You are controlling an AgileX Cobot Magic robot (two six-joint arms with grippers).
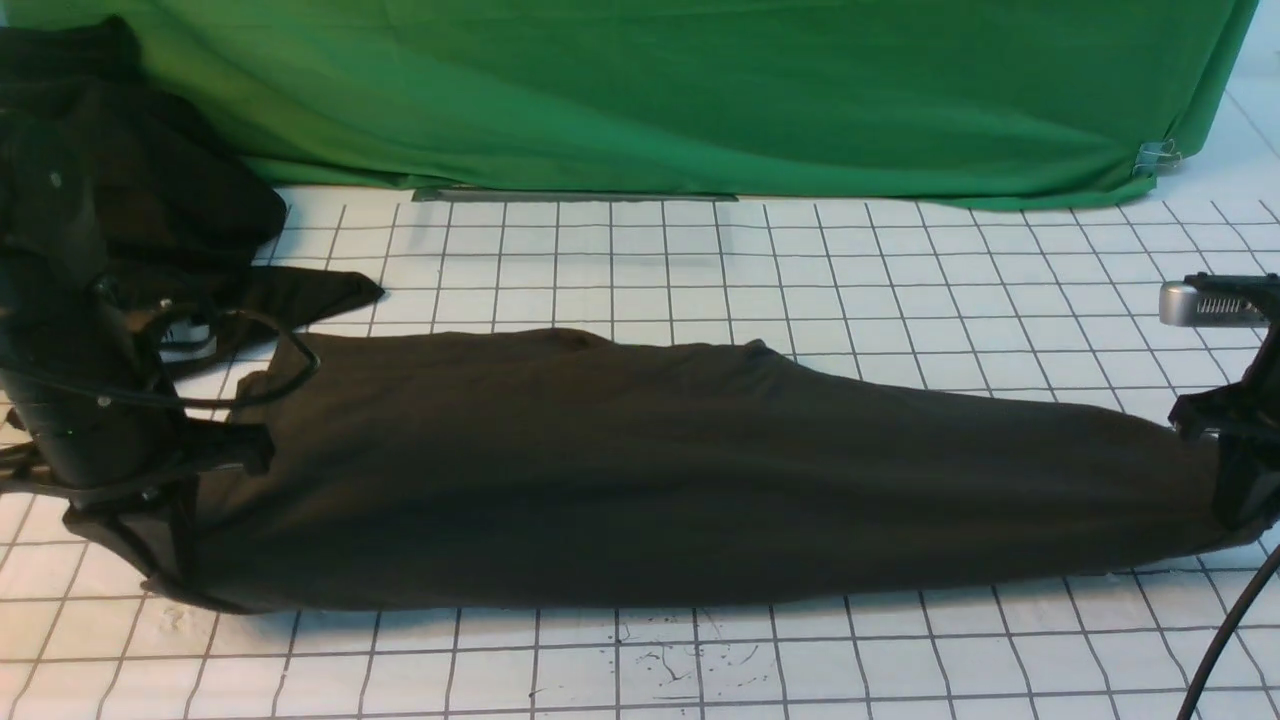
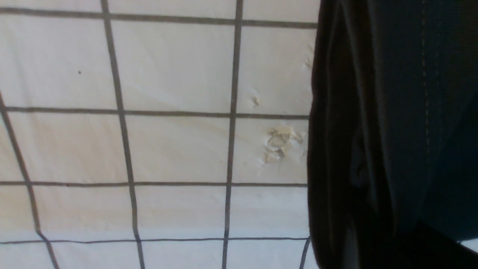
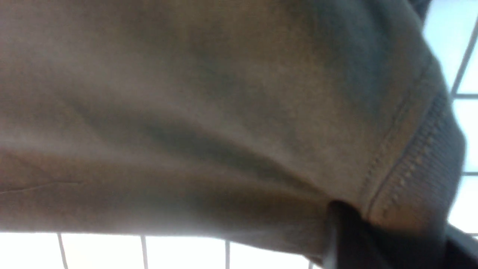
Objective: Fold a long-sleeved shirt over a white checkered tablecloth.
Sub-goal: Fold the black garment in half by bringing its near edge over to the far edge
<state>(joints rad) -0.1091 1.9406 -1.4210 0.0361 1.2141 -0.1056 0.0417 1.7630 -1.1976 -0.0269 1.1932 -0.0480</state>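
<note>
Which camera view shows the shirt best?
The front view: nearly the whole shirt lies stretched sideways across the checked tablecloth. The left wrist view shows only its dark edge with a stitched seam; the right wrist view, a blurred close-up of fabric and ribbed trim.

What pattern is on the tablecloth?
The tablecloth is white with a thin dark grid, clearest in the left wrist view.

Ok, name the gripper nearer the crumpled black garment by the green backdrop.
Left. The left gripper sits just in front of that garment; right gripper at the dark brown long-sleeved shirt's right end.
</note>
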